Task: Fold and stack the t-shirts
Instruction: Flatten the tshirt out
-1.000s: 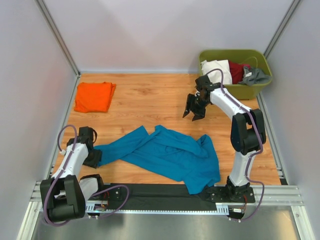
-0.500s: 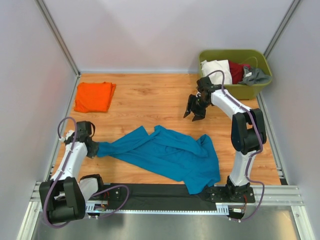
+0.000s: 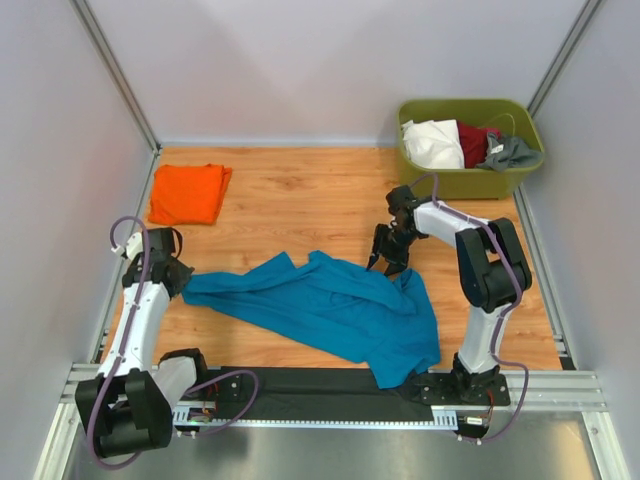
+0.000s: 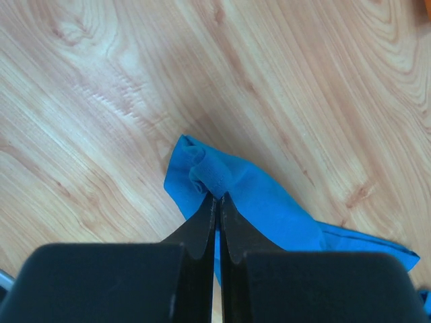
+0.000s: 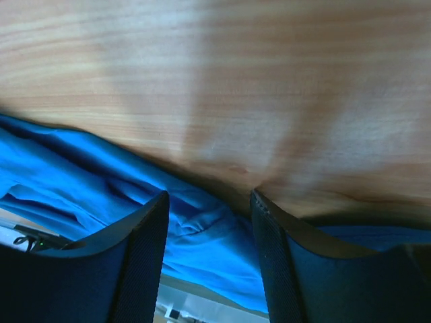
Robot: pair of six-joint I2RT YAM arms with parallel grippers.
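A crumpled teal-blue t-shirt (image 3: 335, 315) lies spread across the near half of the wooden table. My left gripper (image 3: 178, 278) is shut on its left end; in the left wrist view the closed fingers pinch a fold of blue cloth (image 4: 222, 178) just off the wood. My right gripper (image 3: 392, 262) points down at the shirt's far right edge, open, its fingers (image 5: 145, 249) straddling blue cloth (image 5: 202, 232) low over the table. A folded orange t-shirt (image 3: 187, 193) lies at the far left.
An olive-green tub (image 3: 470, 145) holding white, dark red and grey clothes stands at the far right corner. Grey walls enclose the table on three sides. A black strip (image 3: 300, 385) runs along the near edge between the arm bases.
My left gripper closed on the shirt's left end and drew it left and farther away. My right gripper came down and nearer, from above bare wood to the shirt's far edge.
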